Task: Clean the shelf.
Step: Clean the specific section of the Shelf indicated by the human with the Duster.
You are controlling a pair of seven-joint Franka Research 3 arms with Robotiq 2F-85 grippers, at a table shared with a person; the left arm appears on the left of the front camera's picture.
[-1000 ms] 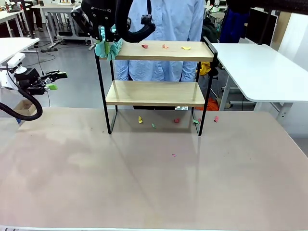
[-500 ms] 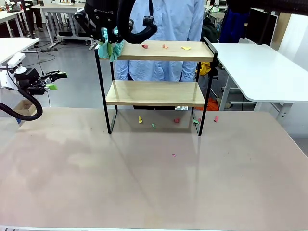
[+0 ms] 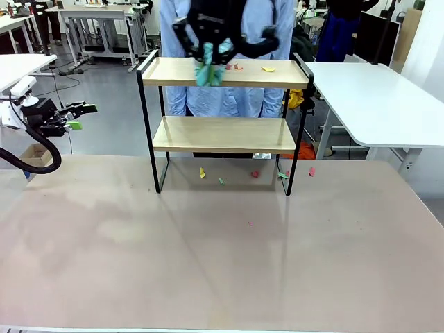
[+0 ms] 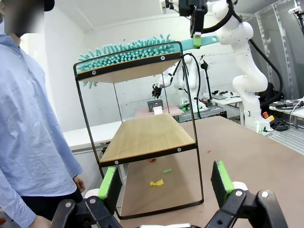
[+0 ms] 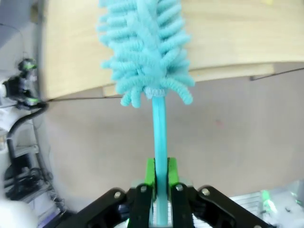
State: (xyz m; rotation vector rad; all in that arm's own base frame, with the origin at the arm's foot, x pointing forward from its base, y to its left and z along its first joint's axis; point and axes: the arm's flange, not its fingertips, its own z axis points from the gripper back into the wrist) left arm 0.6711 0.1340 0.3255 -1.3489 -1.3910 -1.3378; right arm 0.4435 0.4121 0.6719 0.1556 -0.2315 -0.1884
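The shelf (image 3: 225, 134) stands at the table's far middle, a black frame with two wooden boards. My right gripper (image 3: 210, 47) hovers in front of the top board, shut on the handle of a teal fluffy duster (image 3: 208, 73) whose head rests on that board. Pink and yellow scraps (image 3: 268, 69) lie to the duster's right. In the right wrist view the right gripper (image 5: 160, 176) clamps the duster (image 5: 145, 52) handle in front of the shelf's top board (image 5: 237, 38). My left gripper (image 3: 73, 118) waits open at the far left. Its green pads (image 4: 110, 183) frame the shelf (image 4: 142, 137) end-on, with the duster (image 4: 128, 52) on top.
Several coloured scraps (image 3: 202, 172) lie on the table under and beside the shelf, one pink bit (image 3: 250, 223) nearer me. A person in a blue shirt (image 3: 236, 97) stands behind the shelf, and the same person (image 4: 28, 118) shows beside it. A white side table (image 3: 374, 97) sits right.
My right arm has swept the duster rightward along the top board, from the shelf's left end to near its middle. The left arm has stayed still.
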